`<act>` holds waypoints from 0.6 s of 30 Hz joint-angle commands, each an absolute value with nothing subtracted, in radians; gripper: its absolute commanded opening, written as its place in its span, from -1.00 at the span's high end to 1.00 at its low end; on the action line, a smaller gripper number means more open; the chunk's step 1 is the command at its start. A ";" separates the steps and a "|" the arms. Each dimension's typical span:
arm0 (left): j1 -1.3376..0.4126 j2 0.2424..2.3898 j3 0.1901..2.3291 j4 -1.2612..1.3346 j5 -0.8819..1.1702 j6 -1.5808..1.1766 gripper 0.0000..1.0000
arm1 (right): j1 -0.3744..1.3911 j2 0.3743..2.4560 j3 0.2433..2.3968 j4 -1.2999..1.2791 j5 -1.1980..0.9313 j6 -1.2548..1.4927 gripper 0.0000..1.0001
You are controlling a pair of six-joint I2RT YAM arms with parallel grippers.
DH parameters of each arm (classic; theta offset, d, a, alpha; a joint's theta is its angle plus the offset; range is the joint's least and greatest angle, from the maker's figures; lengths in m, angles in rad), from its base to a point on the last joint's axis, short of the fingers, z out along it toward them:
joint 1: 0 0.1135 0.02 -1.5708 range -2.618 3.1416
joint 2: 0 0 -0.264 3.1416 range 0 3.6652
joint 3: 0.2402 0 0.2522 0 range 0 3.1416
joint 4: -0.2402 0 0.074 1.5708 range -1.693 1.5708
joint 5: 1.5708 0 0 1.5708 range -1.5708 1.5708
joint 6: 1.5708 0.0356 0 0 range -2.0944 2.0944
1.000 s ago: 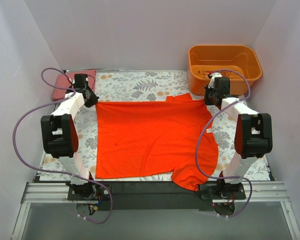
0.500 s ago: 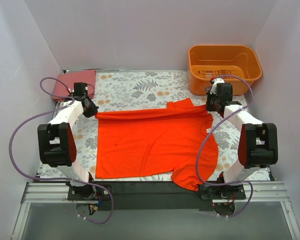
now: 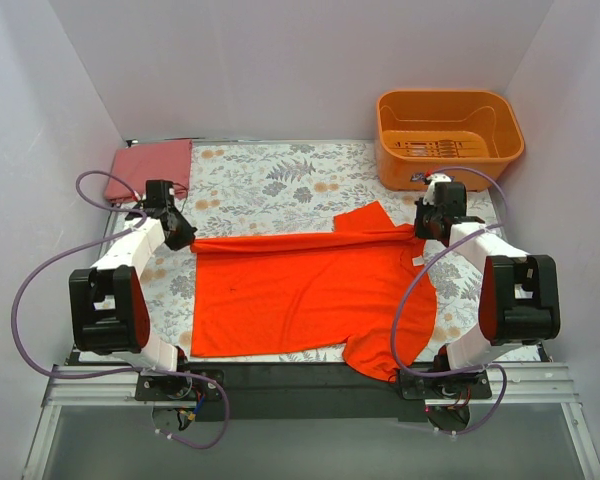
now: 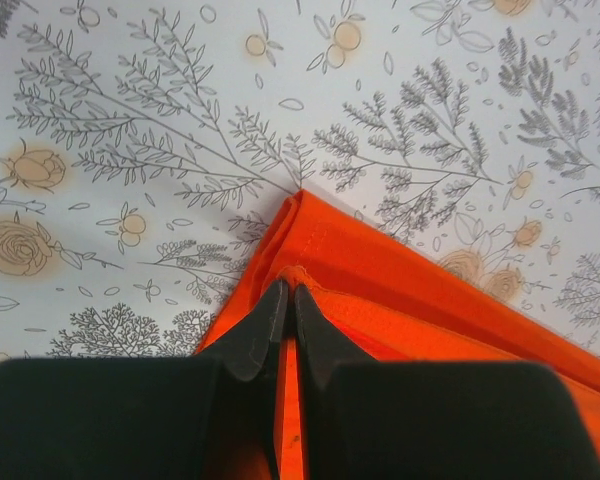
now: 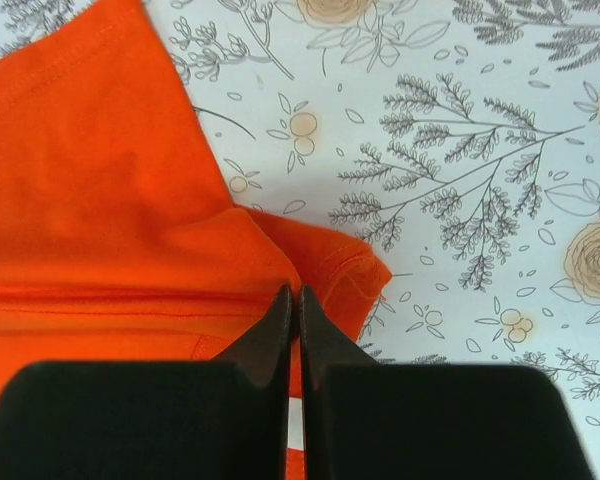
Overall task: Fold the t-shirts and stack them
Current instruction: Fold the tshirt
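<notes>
Well, my left gripper [image 3: 183, 238] and right gripper [image 3: 423, 228] each pinched the orange-red t-shirt [image 3: 310, 290] by its far corners on the table [image 3: 270, 175]; the orange tub [image 3: 448, 95] stood far right, slotted floor showing.

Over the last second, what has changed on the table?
The left gripper and right gripper, shut on the far edge of the orange shirt, drew it toward the arm bases, folding it over. Nothing was let go. Its near hem, the folded pink shirt and the tub stayed put.
</notes>
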State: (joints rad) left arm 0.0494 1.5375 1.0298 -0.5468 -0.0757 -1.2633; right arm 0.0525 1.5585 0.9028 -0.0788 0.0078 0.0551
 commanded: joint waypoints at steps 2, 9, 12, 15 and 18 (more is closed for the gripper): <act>0.061 1.470 0.985 -0.549 -0.091 -1.270 1.00 | 0.025 1.508 0.867 -0.072 0.041 0.071 0.97; 0.061 1.425 0.974 -0.560 -0.080 -1.273 1.00 | 0.017 1.465 0.862 -0.075 0.037 0.072 0.97; 0.061 1.420 0.960 -0.561 -0.077 -1.276 1.00 | 0.018 1.457 0.856 -0.078 0.035 0.074 0.97; 0.061 1.419 0.931 -0.557 -0.069 -1.278 1.00 | 0.017 1.456 0.839 -0.078 0.035 0.075 0.97; 0.061 1.416 0.896 -0.545 -0.066 -1.281 1.00 | 0.017 1.460 0.824 -0.078 0.040 0.081 0.97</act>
State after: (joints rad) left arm 0.0498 1.4586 0.9237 -0.5461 -0.0525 -1.2800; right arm 0.0326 1.4788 0.8459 -0.0948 0.0044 0.0765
